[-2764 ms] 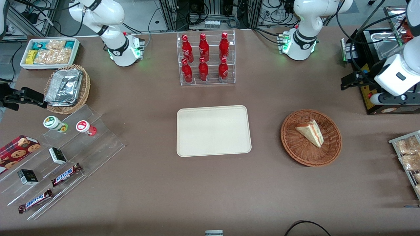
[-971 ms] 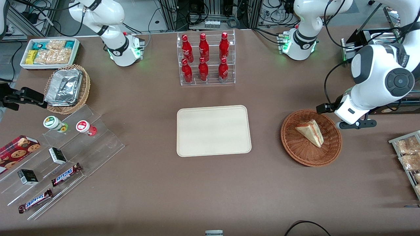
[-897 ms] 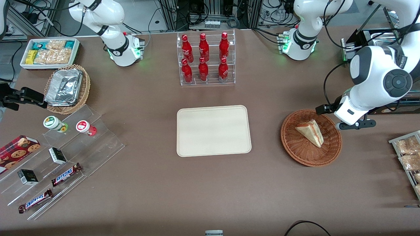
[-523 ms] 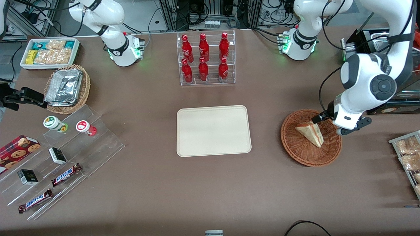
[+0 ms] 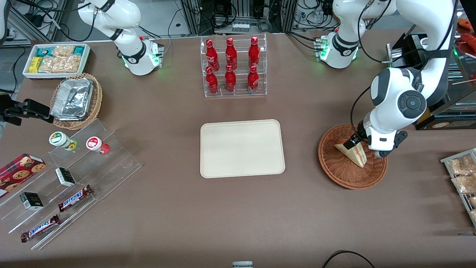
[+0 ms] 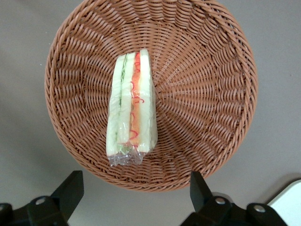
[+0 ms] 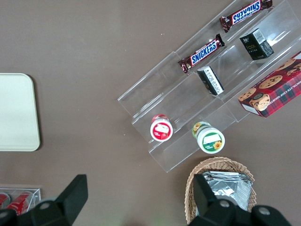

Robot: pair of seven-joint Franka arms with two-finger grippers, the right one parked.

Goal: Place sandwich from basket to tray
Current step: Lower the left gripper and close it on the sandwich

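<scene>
Hovering above the basket (image 6: 197, 70), claw (image 6: 134, 207) spread wide with both fingers (image 6: 70, 188) apart and grasping nothing. Directly under the gap: the sandwich (image 6: 131, 110), lying in the basket off its centre, cut edge up, wrapped in clear film, untouched by either finger. From the front, claw (image 5: 359, 146) poised over the basket, partly covering the sandwich (image 5: 356, 155). Beside the basket, toward the parked arm's end of the desk (image 5: 238, 216): the tray (image 5: 241, 149), bare.
</scene>
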